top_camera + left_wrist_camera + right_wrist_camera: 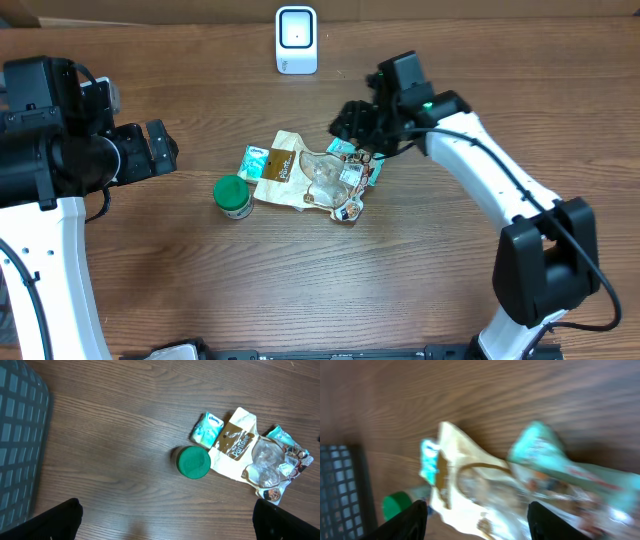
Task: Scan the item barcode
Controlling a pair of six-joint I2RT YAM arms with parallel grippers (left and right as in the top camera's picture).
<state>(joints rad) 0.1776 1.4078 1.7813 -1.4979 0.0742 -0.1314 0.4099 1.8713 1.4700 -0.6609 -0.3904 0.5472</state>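
A small pile of items lies mid-table: a cream-and-brown pouch [290, 168], a teal tissue pack [254, 160], a green-lidded jar [233, 196] and a teal snack packet [358, 168]. A barcode shows on the snack packet. My right gripper [350, 125] hangs open just above the pile's far right end. Its wrist view is blurred, with the pouch [485, 495] and snack packet [545, 455] below the spread fingers [415, 520] and nothing between them. My left gripper [160, 150] stands wide open left of the pile, over bare wood [167, 525]. From there the jar [194, 462] and pouch [235, 442] lie ahead.
A white scanner [296, 40] stands upright at the table's far edge, behind the pile. A dark grid-walled basket [20, 445] sits at the left, also seen as a basket [340, 490] in the right wrist view.
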